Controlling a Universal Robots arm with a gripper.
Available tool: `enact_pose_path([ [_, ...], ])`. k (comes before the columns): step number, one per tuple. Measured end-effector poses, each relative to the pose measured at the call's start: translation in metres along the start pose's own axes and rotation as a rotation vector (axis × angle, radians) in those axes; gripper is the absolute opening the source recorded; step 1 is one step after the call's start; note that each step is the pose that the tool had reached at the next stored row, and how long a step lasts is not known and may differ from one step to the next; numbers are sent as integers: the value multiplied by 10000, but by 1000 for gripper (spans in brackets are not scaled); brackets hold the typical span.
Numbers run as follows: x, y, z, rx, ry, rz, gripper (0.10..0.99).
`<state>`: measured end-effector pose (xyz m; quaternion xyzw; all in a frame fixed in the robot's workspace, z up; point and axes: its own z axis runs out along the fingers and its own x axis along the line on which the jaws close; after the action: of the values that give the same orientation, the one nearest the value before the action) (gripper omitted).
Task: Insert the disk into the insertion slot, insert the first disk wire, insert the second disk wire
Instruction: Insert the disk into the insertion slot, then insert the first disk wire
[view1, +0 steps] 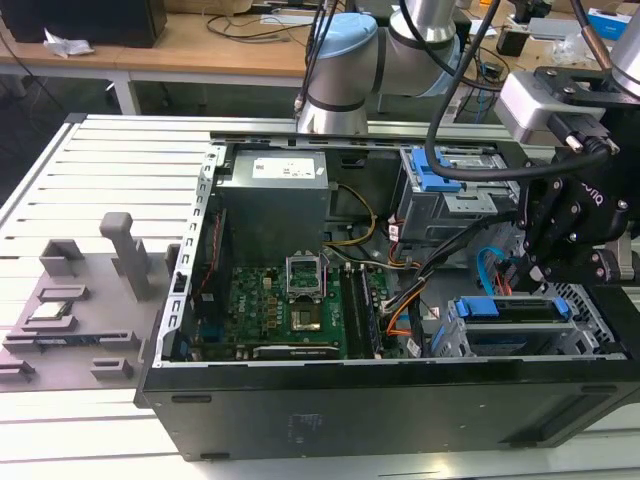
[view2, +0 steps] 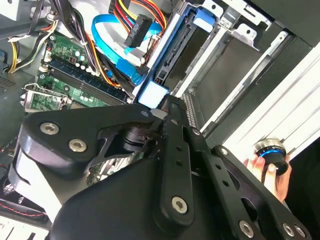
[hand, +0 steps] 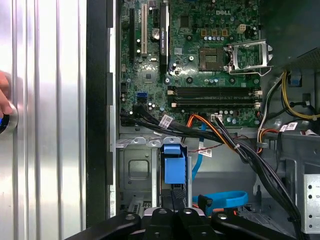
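I've got the gripper hanging low over the open computer case, at the corner toward the exterior view's right, directly above the disk. The disk sits in the insertion slot, its blue frame level with the top of the silver cage. In the first wrist view the gripper is right at the end of the disk's blue tab, with the cage wall just beside it. In the second wrist view the jaws look drawn almost together, and the gripper touches the pale blue end of the disk. I cannot tell whether anything is pinched between them. A flat blue cable loops near the disk, toward the motherboard, and a black plug on red, yellow and black wires lies just beside the disk's long edge. From here I can't tell whether either one is seated in the disk. The blue cable also shows curling next to the gripper in the first wrist view. A taller grey bay with a blue latch stands behind the gripper in the exterior view. On the ribbed table outside the case, a person's hand rests on a round knob with a blue ring.
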<state>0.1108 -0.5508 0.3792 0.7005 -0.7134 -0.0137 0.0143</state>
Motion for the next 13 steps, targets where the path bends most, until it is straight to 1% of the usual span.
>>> enact_pose_path([
  [4, 0, 0, 0, 1, 1, 0, 106],
  [6, -1, -34, 5, 0, -2, 0, 106],
  [8, -5, -139, 12, -2, 1, -1, 106],
  [10, -10, -202, 14, -5, 3, 1, 106],
  [11, -17, -249, 18, -8, 1, -1, 106],
  [12, -22, -276, 20, -11, 1, 0, 106],
  [13, -37, -317, 26, -17, 4, 0, 106],
])
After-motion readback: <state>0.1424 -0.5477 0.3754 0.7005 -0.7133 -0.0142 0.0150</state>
